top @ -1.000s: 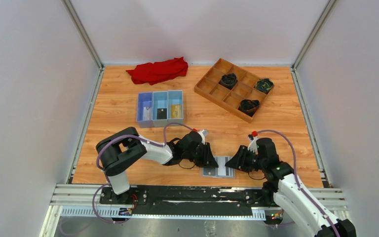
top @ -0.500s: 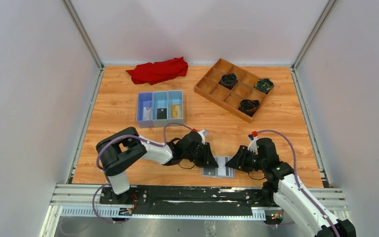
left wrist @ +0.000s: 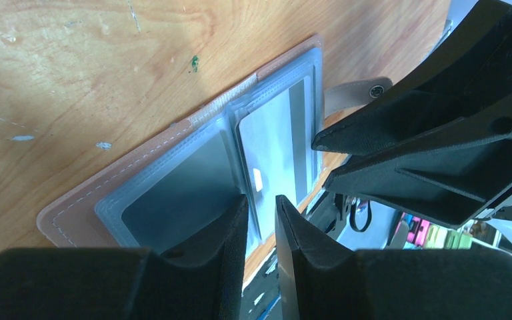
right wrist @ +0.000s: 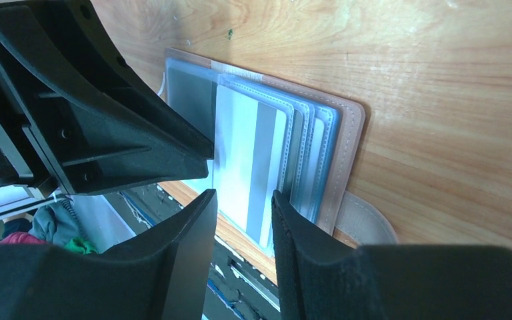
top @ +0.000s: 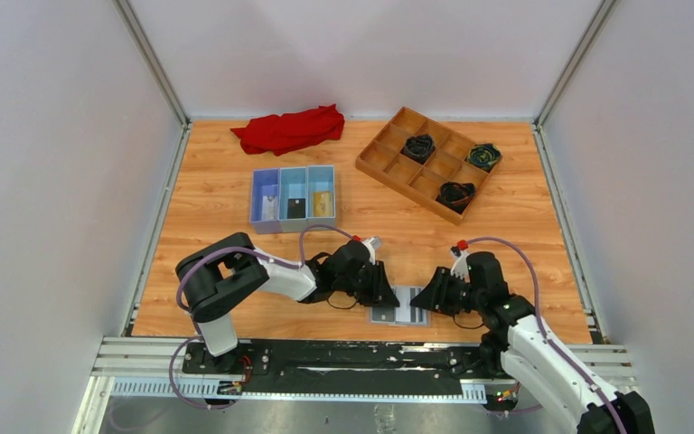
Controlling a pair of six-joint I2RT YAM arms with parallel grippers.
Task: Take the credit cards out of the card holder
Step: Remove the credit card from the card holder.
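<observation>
Card holder (top: 400, 306): lies open and flat on the table (top: 208, 208) at its near edge, between the two arms. The grey, clear-rimmed sleeves face up and the tan cover is underneath.
Striped card (right wrist: 250, 167): pale with a grey band, tucked in the top sleeve of the panel on the right arm's side. I judge it the one left to draw out.
Strap (right wrist: 367, 223): a tan tab pokes out from under the cover on that same side.
Left pincer (left wrist: 260, 203): the jaws are drawn narrow with nothing between them, and the tips are over the centre fold. Contact with the plastic cannot be told.
Right pincer (right wrist: 242, 197): the jaws are somewhat wider and empty, with the gap lined up over the near end of the striped card.
Step in hand: pin the holder, then grip the card.
Doing it well: press the left tips on the fold so the cover cannot lift. Close the right jaws on the card alone, not on the sleeve plastic. Pull low and straight along the sleeve.
Risk: the two pincers sit very near each other, so a wide swing could knock them together.
Three cards (top: 296, 206): pale, black and gold, one per compartment of the blue tray (top: 294, 227), well apart from the holder.
Further off: wooden grid tray (top: 381, 136) and red cloth (top: 289, 128).
</observation>
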